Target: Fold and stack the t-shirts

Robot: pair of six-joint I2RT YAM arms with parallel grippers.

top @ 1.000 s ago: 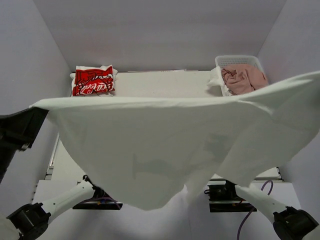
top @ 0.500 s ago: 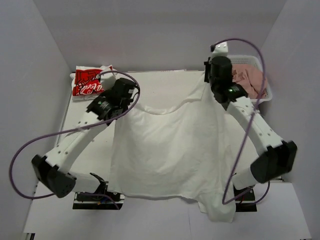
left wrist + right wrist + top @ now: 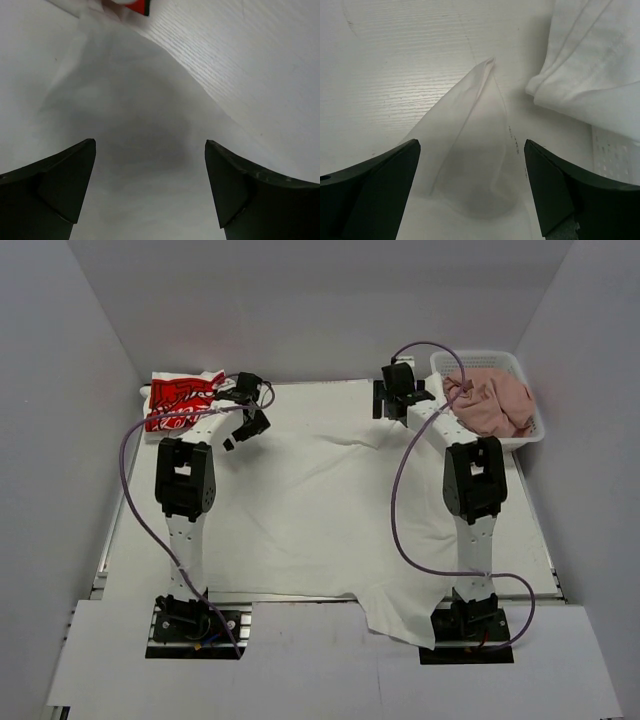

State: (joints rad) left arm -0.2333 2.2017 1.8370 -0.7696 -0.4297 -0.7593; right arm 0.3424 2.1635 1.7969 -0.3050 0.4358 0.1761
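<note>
Top external view: big white shirt laid out, both grippers spread

The large white t-shirt (image 3: 330, 510) lies flat across the table (image 3: 130, 530), with its near-right part spilling over the near edge. The left gripper (image 3: 150, 147) hangs over the shirt's far-left corner, fingers wide apart and holding nothing. The right gripper (image 3: 472, 150) is over the far-right corner, fingers also spread and empty. The red-print shirt (image 3: 185, 403) sits folded at far left. The pink shirt (image 3: 490, 403) is bunched in the basket (image 3: 480, 358) at far right.
</note>
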